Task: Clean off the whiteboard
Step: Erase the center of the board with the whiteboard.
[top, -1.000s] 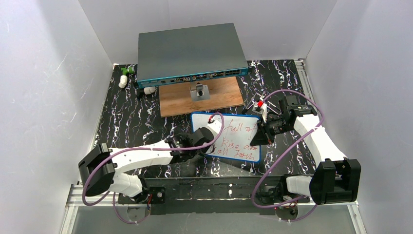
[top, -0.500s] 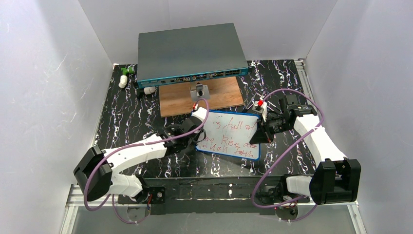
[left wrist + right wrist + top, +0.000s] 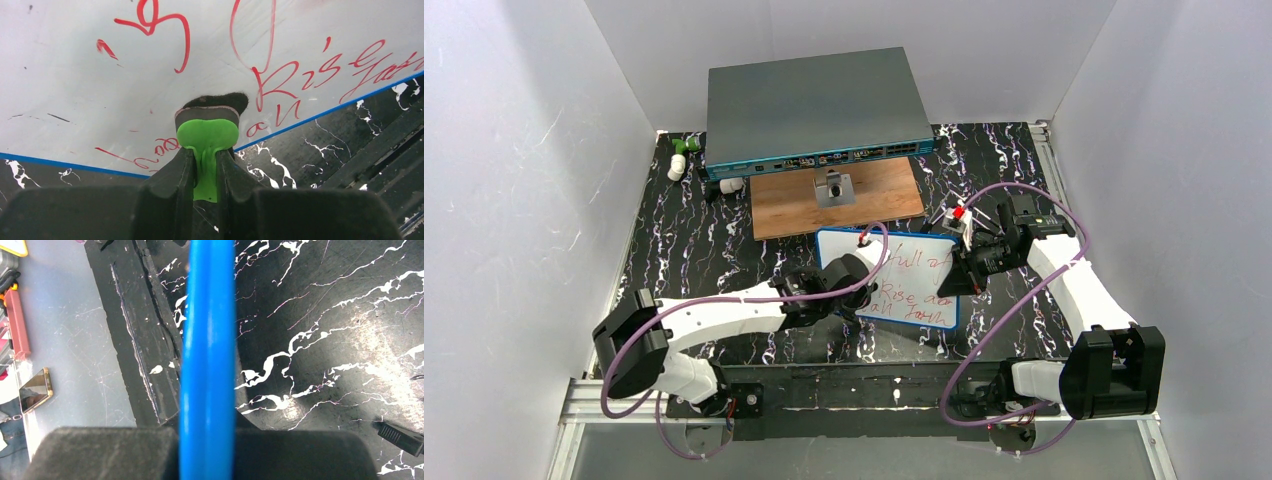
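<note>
The whiteboard (image 3: 911,283) lies near the middle of the mat, blue-framed and still covered in red handwriting (image 3: 280,80). My left gripper (image 3: 862,288) hovers over its left part, shut on a green eraser (image 3: 207,136). The eraser's black felt pad (image 3: 216,101) presses on the white surface (image 3: 75,75) near the board's near edge. My right gripper (image 3: 957,274) is shut on the board's right edge. In the right wrist view the blue frame (image 3: 207,315) runs straight up between the jaws of that gripper (image 3: 207,432).
A grey-teal network switch box (image 3: 814,110) stands at the back, with a brown wooden board (image 3: 879,205) carrying a small metal piece (image 3: 834,188) just in front. Small white and green parts (image 3: 679,158) lie at the back left. White walls close in both sides.
My left arm swept the eraser toward the board's far left corner, then came back right and nearer over the writing. The right arm and the board stayed put.
</note>
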